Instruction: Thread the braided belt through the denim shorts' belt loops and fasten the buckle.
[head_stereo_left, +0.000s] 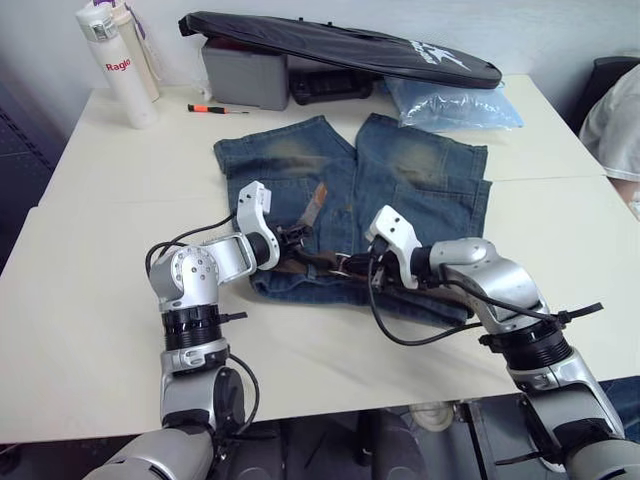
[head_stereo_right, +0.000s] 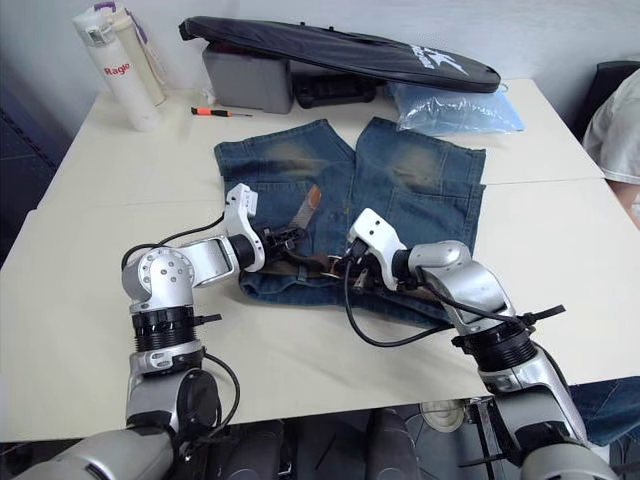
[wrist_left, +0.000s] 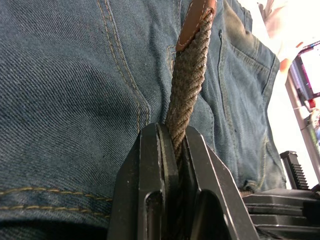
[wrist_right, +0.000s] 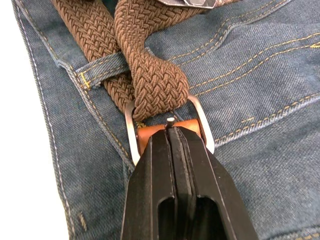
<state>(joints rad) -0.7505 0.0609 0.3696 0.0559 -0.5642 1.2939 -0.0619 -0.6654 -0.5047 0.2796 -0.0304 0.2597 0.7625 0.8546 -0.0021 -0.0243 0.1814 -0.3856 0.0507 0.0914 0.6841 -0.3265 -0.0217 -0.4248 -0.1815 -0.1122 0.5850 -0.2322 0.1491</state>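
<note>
Mostly threaded: left end effector (wrist_left: 167, 150) clamped on belt (wrist_left: 187, 80) tail, right end effector (wrist_right: 172, 135) clamped on buckle (wrist_right: 131, 131), prong unfastened.

Bare table (head_stereo_left: 90, 290) flanks the denim shorts (head_stereo_left: 420, 180); case (head_stereo_left: 340, 45), bottles (head_stereo_left: 115, 60) crowd the far edge.

Head stereo pair looks down over the table (head_stereo_left: 90, 300), sharing the denim shorts (head_stereo_left: 420, 170); both wrist cameras sit apparently very close against that denim.
</note>
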